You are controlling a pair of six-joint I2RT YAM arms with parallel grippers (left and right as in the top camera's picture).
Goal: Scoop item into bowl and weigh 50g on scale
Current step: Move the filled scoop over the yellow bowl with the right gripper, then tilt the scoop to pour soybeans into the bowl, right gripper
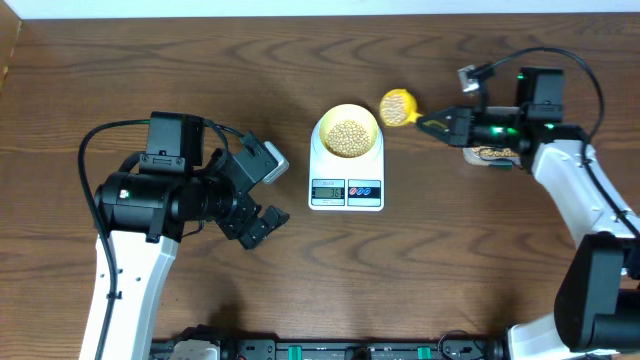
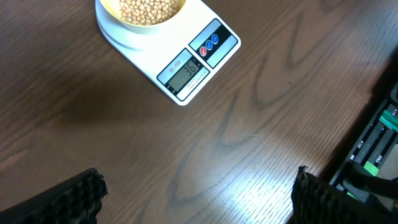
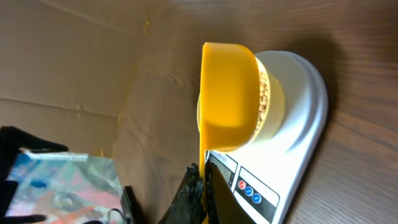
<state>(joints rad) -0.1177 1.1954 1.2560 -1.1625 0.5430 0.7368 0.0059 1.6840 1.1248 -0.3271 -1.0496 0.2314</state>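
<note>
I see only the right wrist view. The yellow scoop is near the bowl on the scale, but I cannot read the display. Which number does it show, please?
Observer: In the left wrist view the display shows 35 or 36. The last digit is not sharp.
Operator: Is there something in the scoop? I see only its outer shell.
Observer: From overhead the scoop appears to hold beans. It is beside the bowl, at its upper right in the picture, not over it.
Operator: And where is the left gripper?
Observer: The left gripper is open and holds nothing, over the table left of the scale.
</note>
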